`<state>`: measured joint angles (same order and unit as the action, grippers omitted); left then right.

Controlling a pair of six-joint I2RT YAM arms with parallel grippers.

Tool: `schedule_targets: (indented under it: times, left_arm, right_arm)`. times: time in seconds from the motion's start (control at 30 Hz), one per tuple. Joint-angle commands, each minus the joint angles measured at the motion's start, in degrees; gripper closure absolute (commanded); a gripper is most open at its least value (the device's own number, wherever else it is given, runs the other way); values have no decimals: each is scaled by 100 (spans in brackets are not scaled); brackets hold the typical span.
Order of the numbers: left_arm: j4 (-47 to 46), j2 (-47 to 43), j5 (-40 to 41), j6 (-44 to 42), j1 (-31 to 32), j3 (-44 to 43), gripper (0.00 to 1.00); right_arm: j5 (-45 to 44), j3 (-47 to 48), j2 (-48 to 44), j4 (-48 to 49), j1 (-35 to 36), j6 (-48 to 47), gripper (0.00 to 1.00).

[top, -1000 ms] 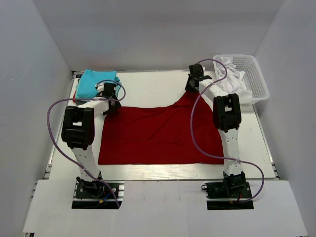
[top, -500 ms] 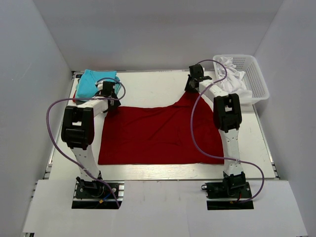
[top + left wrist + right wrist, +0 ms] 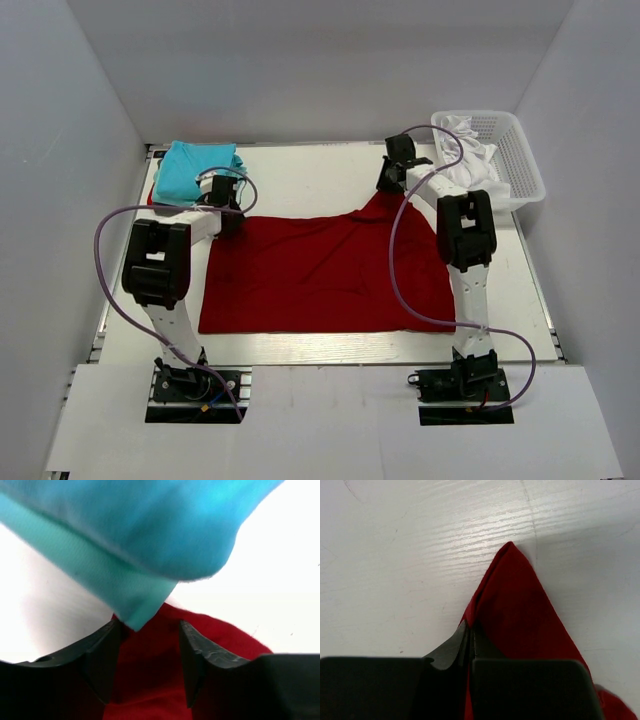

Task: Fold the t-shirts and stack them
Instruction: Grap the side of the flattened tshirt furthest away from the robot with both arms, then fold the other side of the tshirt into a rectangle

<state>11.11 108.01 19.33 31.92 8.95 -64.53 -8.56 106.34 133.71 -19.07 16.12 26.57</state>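
The dark red t-shirt (image 3: 330, 270) lies spread flat across the middle of the table. Its far right corner is pulled up into a peak. My right gripper (image 3: 397, 172) is shut on that corner; in the right wrist view the gripper (image 3: 470, 627) pinches the red cloth (image 3: 520, 595). A stack of folded turquoise t-shirts (image 3: 195, 168) sits at the far left. My left gripper (image 3: 224, 190) is at the shirt's far left corner, right beside that stack. In the left wrist view the gripper (image 3: 150, 625) is open, with red cloth (image 3: 150, 680) between its fingers and turquoise cloth (image 3: 150, 525) just ahead.
A white mesh basket (image 3: 522, 165) holding white cloth (image 3: 468, 140) stands at the far right, close to my right arm. White walls enclose the table on three sides. Purple cables loop beside both arms.
My left gripper has moved a little nearer, still beside the turquoise stack. My right gripper has shifted slightly nearer with the red corner still in it.
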Motion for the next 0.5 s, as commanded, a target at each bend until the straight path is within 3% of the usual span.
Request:
schedule_targets:
  times: [0.0, 0.23, 0.27, 0.3, 0.47]
  left_arm:
    - [558, -279, 0, 156, 168, 292, 43]
    - [356, -553, 79, 165, 274, 468, 77]
    - [417, -483, 132, 165, 274, 416, 84]
    - [418, -482, 132, 165, 274, 354, 100]
    - [479, -674, 535, 165, 327, 108, 100]
  right_arm:
    - [47, -140, -416, 193, -21, 24, 100]
    - [152, -255, -478, 351, -21, 24, 100]
    - [196, -246, -469, 343, -30, 7, 100]
    - [214, -220, -469, 351, -13, -28, 100]
    - [223, -88, -652, 439, -21, -143, 100]
